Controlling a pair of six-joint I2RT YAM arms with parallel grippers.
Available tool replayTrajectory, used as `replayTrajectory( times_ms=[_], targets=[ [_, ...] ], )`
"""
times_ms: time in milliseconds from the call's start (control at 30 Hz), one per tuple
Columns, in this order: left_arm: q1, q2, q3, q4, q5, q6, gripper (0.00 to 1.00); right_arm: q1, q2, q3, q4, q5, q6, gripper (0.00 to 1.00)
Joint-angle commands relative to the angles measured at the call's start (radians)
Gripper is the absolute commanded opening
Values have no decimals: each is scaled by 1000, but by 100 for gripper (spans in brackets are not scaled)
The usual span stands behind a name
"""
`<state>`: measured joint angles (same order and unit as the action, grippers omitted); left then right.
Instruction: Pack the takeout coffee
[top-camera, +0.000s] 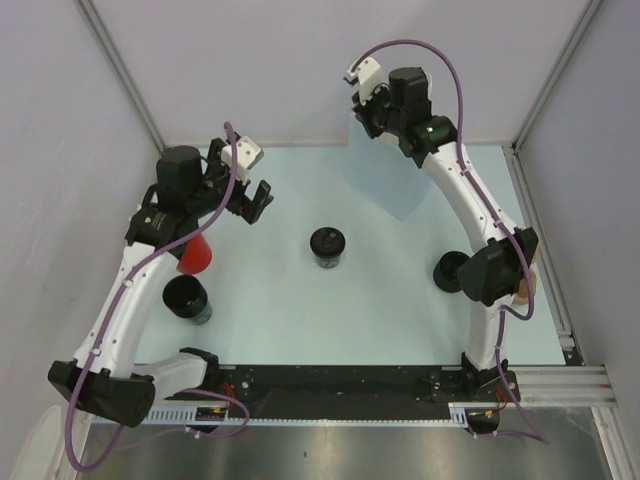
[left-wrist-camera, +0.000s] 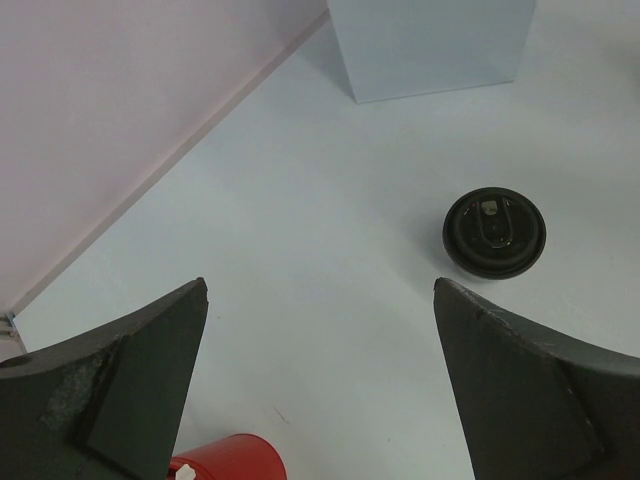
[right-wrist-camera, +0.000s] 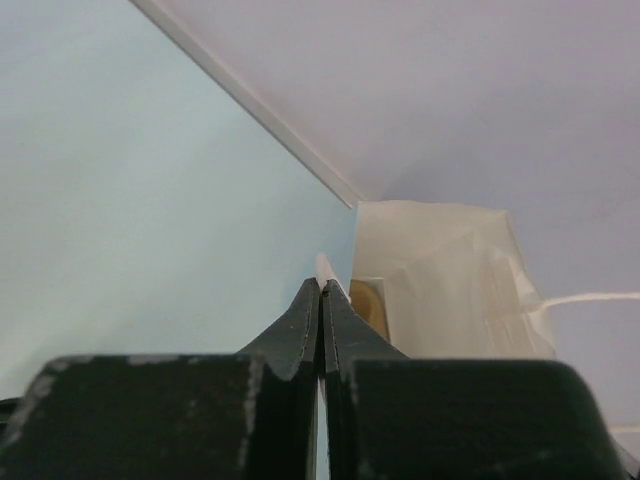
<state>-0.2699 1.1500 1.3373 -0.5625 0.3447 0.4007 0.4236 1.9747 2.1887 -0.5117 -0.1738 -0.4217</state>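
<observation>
Takeout coffee (top-camera: 327, 245): one; short black cup, lid on, upright at mid-worktop (top-camera: 280, 330), standing apart from everything else.
Step in hand: right end effector working the bag's rim; pick-up not yet made.
Left end effector (left-wrist-camera: 320, 285): one; jaws spread wide, empty, above the worktop with the coffee just ahead.
Next move: likely move the bag's rim a little further with the right end effector, then let go.
Right end effector (right-wrist-camera: 321, 285): one; pinched tight, apparently on the bag's rim.
Paper bag (top-camera: 385, 175): one; pale blue, upright at the far edge.
Red cup (top-camera: 197, 256): one.
Other dark cups: two, one by the left arm (top-camera: 187, 297), one by the right arm (top-camera: 452, 270); contents unclear.
</observation>
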Motion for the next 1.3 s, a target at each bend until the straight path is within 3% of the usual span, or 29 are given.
replayTrajectory(
  times_ms=[0, 433, 1000, 1067, 1133, 1267],
  targets=[
    [0, -4, 2, 24, 0, -8, 99, 41, -14, 48, -37, -76, -18, 0],
    [0, 5, 3, 26, -7, -11, 100, 112, -92, 23, -105, -210, -40, 0],
    [0, 11, 5, 26, -3, -17, 99, 93, -137, -9, -116, -230, -66, 0],
    [0, 13, 5, 26, -1, -16, 100, 95, -149, -35, -123, -243, -77, 8],
    [0, 16, 7, 26, -1, -17, 99, 96, -155, -46, -136, -260, -88, 26],
    [0, 20, 10, 23, 2, -16, 99, 95, -175, -55, -151, -276, -75, 47]
  ],
)
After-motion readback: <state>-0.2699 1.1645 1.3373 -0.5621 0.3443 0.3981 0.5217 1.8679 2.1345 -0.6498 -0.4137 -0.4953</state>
